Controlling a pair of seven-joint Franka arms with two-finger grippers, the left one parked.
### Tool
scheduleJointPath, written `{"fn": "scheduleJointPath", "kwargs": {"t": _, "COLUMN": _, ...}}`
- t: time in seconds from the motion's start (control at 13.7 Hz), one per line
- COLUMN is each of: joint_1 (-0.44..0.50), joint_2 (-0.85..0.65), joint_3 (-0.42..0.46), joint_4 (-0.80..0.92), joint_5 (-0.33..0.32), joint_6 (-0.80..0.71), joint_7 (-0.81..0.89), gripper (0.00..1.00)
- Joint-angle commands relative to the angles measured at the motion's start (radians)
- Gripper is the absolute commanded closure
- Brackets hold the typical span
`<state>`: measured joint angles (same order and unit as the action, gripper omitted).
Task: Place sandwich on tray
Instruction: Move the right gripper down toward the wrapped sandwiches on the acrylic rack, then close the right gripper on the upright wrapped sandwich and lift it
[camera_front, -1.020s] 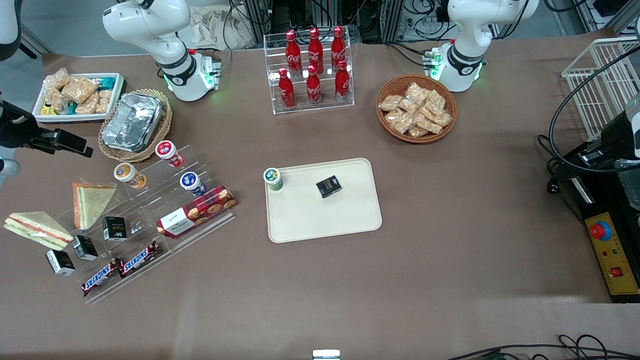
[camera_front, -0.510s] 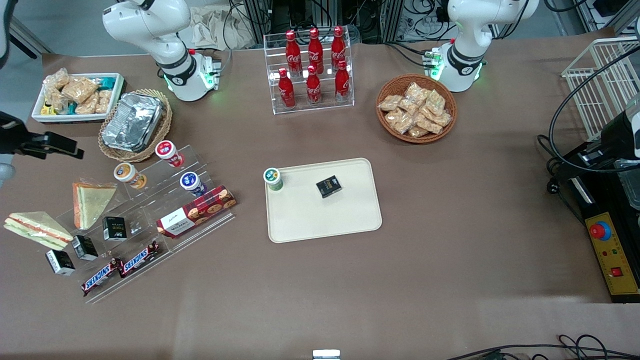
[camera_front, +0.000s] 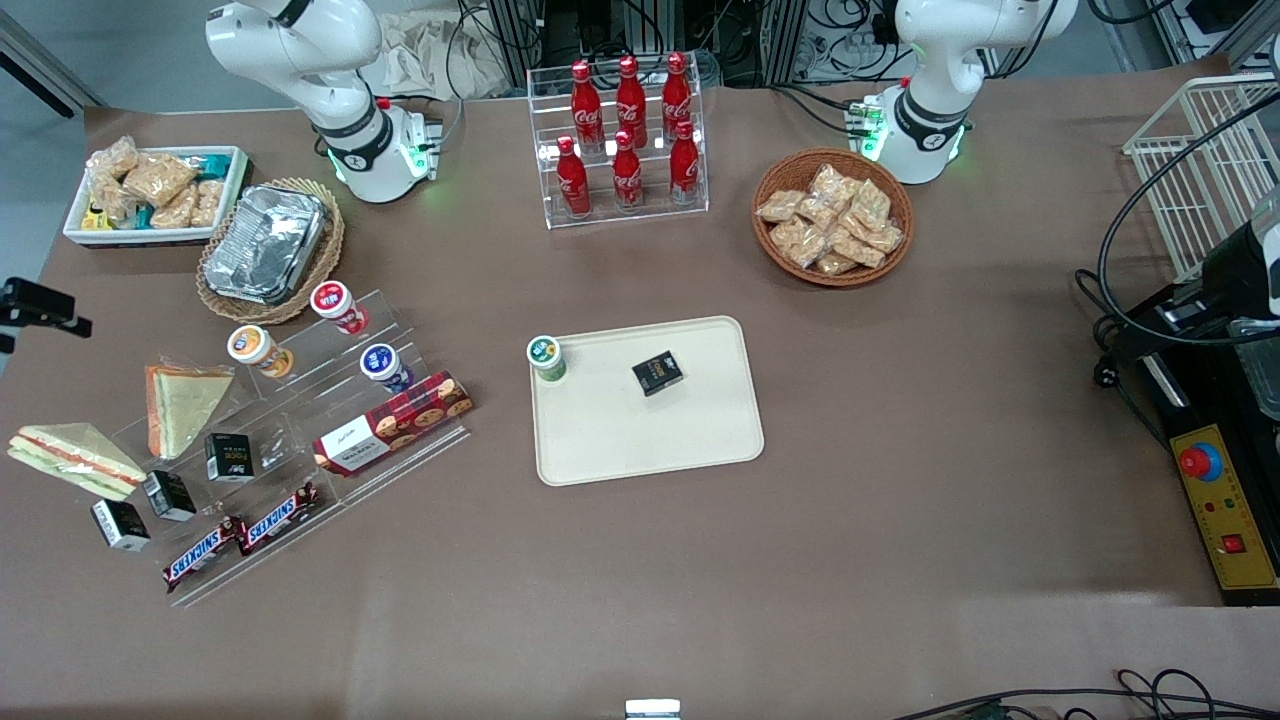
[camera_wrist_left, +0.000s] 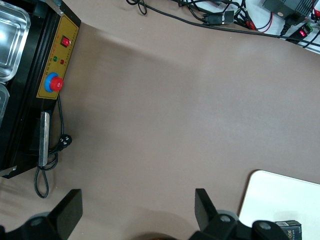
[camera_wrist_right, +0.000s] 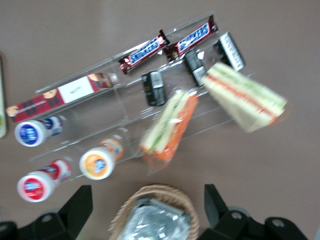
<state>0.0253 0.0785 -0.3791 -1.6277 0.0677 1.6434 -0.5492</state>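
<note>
Your jaws stand wide apart and hold nothing: the gripper (camera_wrist_right: 145, 212) hangs high over the working arm's end of the table, above the sandwich end of the clear tiered stand. Seen from the front, only a dark piece of the gripper (camera_front: 35, 305) shows at the picture's edge. You find the sandwich (camera_front: 72, 460) lying on the table well apart from the jaws, nearer the front camera than the gripper, just beside the clear tiered stand (camera_front: 300, 420) and the small black boxes (camera_front: 120, 523). A flat triangle sandwich (camera_front: 180, 405) leans on that stand. Toward the table's middle sits the tray (camera_front: 600, 440), carrying a green-lidded cup (camera_front: 546, 357) and a black box (camera_front: 657, 373).
</note>
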Motion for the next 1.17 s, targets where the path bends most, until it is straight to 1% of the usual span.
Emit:
{"fn": "scheduleJointPath", "kwargs": {"t": 0.0, "joint_1": -0.040, "joint_2": 0.050, "joint_3": 0.005, "joint_4": 0.005, "joint_5": 0.003, "joint_6": 0.067, "joint_7": -0.159, "gripper": 0.01}}
{"fn": "scheduleJointPath", "kwargs": {"t": 0.15, "joint_1": -0.060, "joint_2": 0.093, "joint_3": 0.003, "joint_4": 0.005, "joint_5": 0.004, "joint_6": 0.111, "joint_7": -0.291, "gripper": 0.01}}
{"fn": "scheduleJointPath", "kwargs": {"t": 0.29, "joint_1": -0.088, "joint_2": 0.148, "joint_3": 0.005, "joint_4": 0.005, "joint_5": 0.017, "joint_6": 0.176, "joint_7": -0.458, "gripper": 0.01}}
{"fn": "scheduleJointPath", "kwargs": {"t": 0.51, "joint_1": -0.110, "joint_2": 0.220, "joint_3": 0.006, "joint_4": 0.005, "joint_5": 0.024, "joint_6": 0.242, "joint_7": -0.628, "gripper": 0.01}}
{"fn": "scheduleJointPath", "kwargs": {"t": 0.66, "joint_1": -0.111, "joint_2": 0.251, "joint_3": 0.006, "joint_4": 0.005, "joint_5": 0.029, "joint_6": 0.291, "joint_7": -0.681, "gripper": 0.01}}
{"fn": "scheduleJointPath", "kwargs": {"t": 0.8, "joint_1": -0.113, "joint_2": 0.276, "joint_3": 0.005, "joint_4": 0.006, "joint_5": 0.027, "joint_6": 0.338, "joint_7": -0.768, "gripper": 0.01}}
{"fn": "scheduleJointPath", "kwargs": {"t": 1.09, "joint_1": -0.136, "joint_2": 0.316, "joint_3": 0.008, "joint_4": 0.006, "joint_5": 0.029, "joint_6": 0.401, "joint_7": -0.817, "gripper": 0.01}}
